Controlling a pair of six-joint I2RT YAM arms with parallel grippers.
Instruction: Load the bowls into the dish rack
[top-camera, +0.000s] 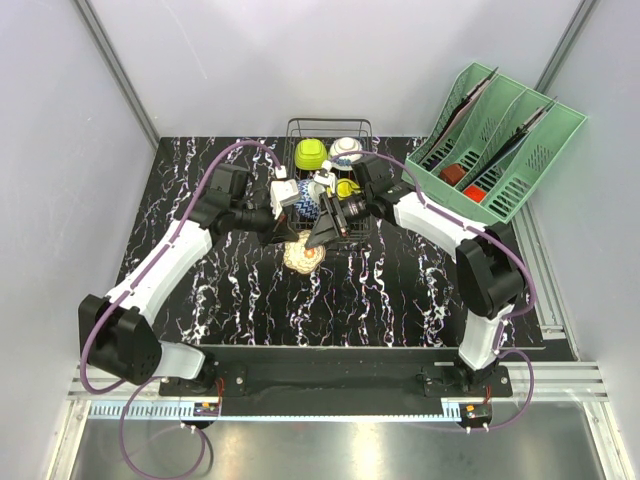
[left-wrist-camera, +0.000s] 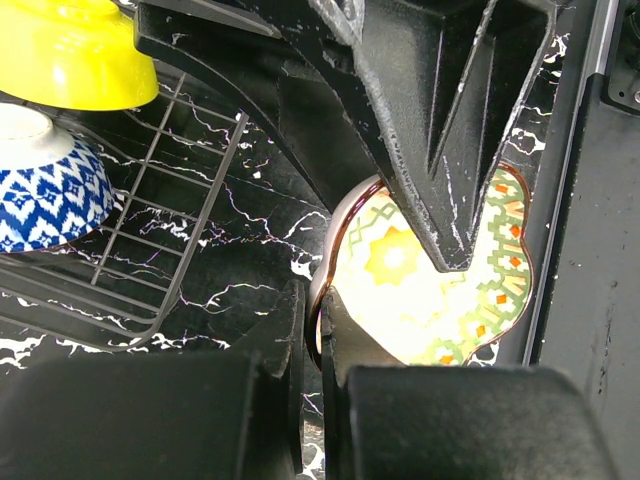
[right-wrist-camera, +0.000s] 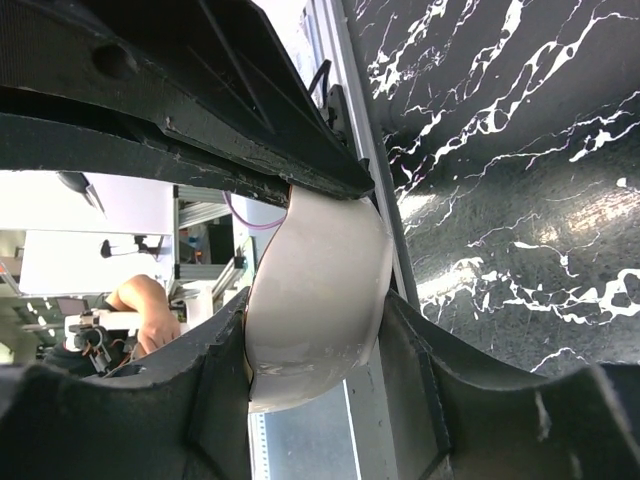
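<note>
A scalloped bowl (top-camera: 304, 258) with a yellow-green pattern inside hangs tilted just in front of the dish rack (top-camera: 330, 128). My left gripper (left-wrist-camera: 320, 312) is shut on its rim (left-wrist-camera: 330, 250). My right gripper (right-wrist-camera: 315, 312) is shut on the same bowl, whose pale outer wall (right-wrist-camera: 320, 260) sits between the two fingers. In the top view both grippers meet over this bowl, the left gripper (top-camera: 292, 238) from the left and the right gripper (top-camera: 326, 234) from the right. In the rack sit a lime-green bowl (top-camera: 310, 153), a white and blue bowl (top-camera: 346, 150), a yellow bowl (top-camera: 347, 187) and a blue-patterned bowl (top-camera: 304, 200).
A mint-green slotted organizer (top-camera: 500, 140) stands at the back right with dark flat items and red things in it. The rack's wire corner (left-wrist-camera: 170, 230) lies close behind the held bowl. Black marbled tabletop (top-camera: 250, 300) spreads in front.
</note>
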